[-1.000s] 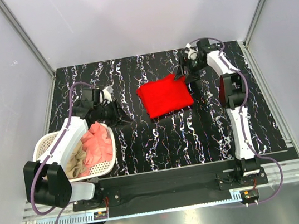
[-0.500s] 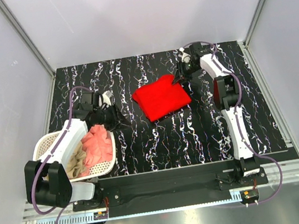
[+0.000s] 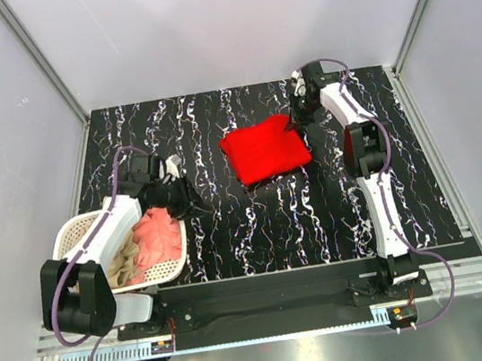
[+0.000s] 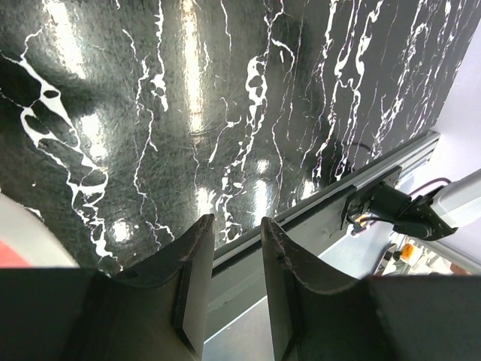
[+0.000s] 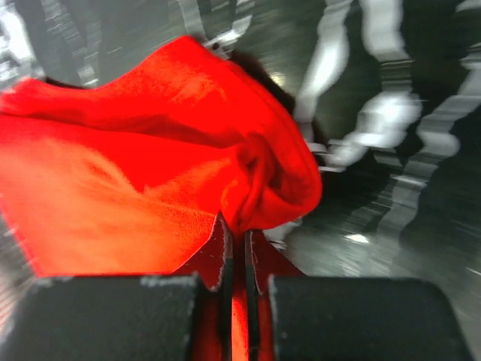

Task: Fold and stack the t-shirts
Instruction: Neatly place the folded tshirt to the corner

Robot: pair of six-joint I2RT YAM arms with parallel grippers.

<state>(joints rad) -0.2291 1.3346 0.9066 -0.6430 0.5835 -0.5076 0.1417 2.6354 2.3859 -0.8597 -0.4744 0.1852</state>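
The red t-shirt (image 3: 264, 150) lies folded on the table (image 3: 319, 214), toward the back and just right of centre. The right gripper (image 3: 291, 122) sits at its far right corner, fingers pressed together on a bunched fold of the cloth, as far as the blurred wrist view shows. The left gripper (image 3: 196, 206) hovers beside the basket (image 3: 68, 228), fingers slightly apart and holding nothing, well apart from the shirt.

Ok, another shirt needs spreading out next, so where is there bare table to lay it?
The widest bare table is the near middle, between the basket, the red shirt and the right arm. The far left strip, behind the left arm, is also bare. Crowded: the near left corner, and where the right end effector pinches the shirt.
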